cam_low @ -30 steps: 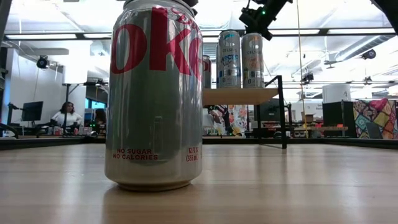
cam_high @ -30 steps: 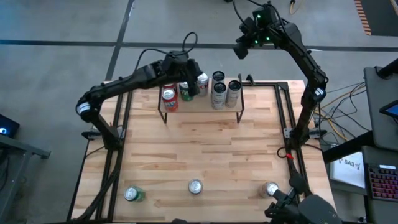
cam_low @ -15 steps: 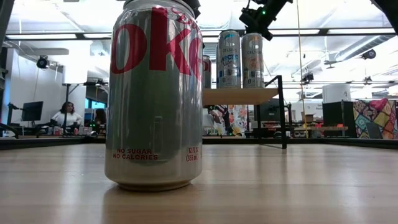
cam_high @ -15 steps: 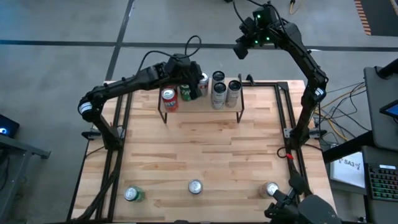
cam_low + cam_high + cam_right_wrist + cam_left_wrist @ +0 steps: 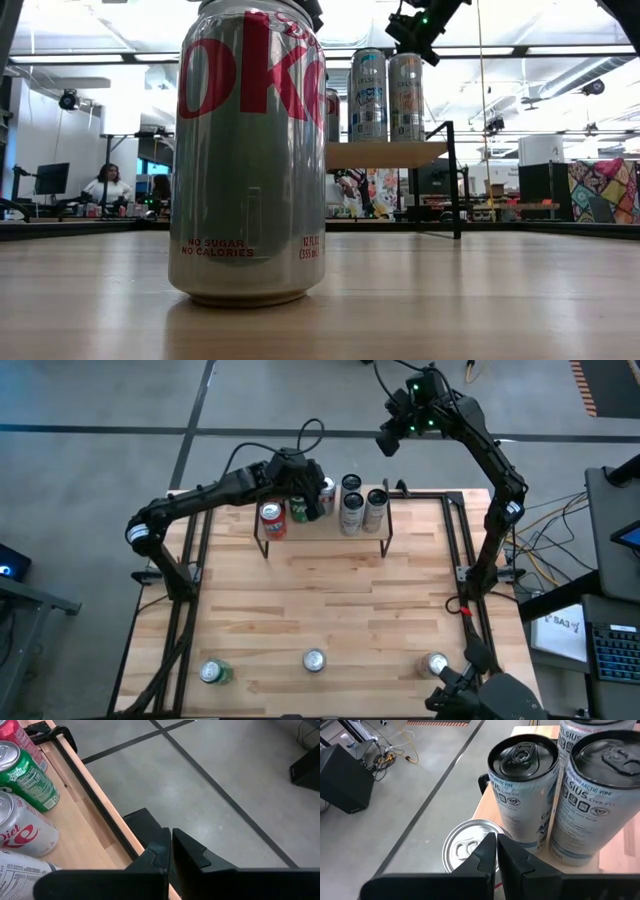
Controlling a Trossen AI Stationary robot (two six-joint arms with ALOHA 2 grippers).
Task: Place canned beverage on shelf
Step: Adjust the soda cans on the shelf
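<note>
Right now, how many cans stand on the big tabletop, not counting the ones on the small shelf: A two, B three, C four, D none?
B: three cans stand along the tabletop's near edge, a green can, a silver can and another silver one.

closed left gripper [image 5: 496,851], silver can [image 5: 465,849], three Celsius cans [image 5: 522,785]

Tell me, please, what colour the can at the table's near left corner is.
Green, with a silver top; the can shows best in the high view.
</note>
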